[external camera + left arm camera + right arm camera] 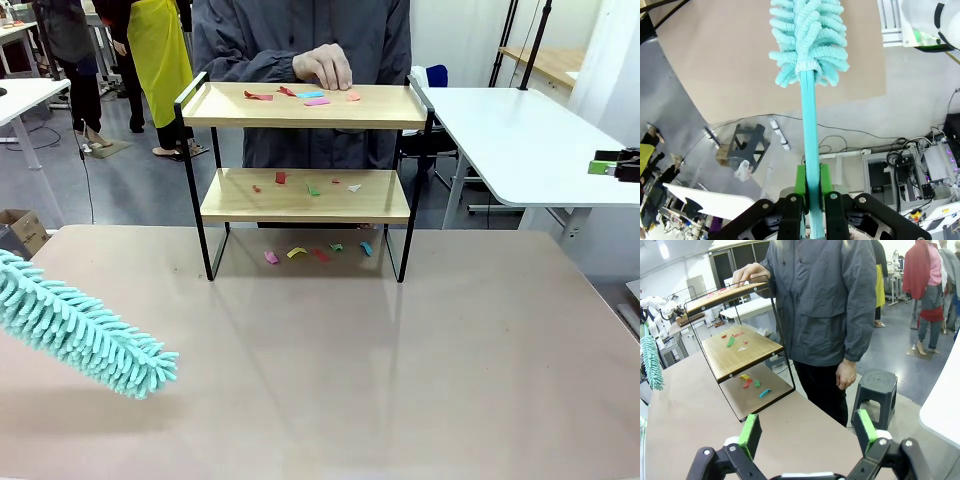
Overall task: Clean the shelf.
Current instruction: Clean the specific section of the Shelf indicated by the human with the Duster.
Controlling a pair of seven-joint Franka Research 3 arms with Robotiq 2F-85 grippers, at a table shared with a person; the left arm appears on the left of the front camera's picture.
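Observation:
The shelf (pixel 385 205) stands at the table's far middle, two wooden boards in a black frame. Coloured paper scraps (pixel 311 96) lie on its top board, more on the lower board and on the table beneath. A person's hand (pixel 322 67) rests on the top board. My left gripper (pixel 810 184) is shut on the handle of a teal fluffy duster (pixel 85 332), whose head hovers low over the near left of the table. My right gripper (pixel 807 434) stands open and empty, off the table's right side (pixel 606 165); its view shows the shelf (pixel 730 360) and the duster (pixel 651 362).
The person in a grey jacket (pixel 300 35) stands right behind the shelf. A white table (pixel 520 140) sits at the back right, and a dark stool (pixel 875 390) is beside the person. The beige tabletop (pixel 400 370) stretches wide in front of the shelf.

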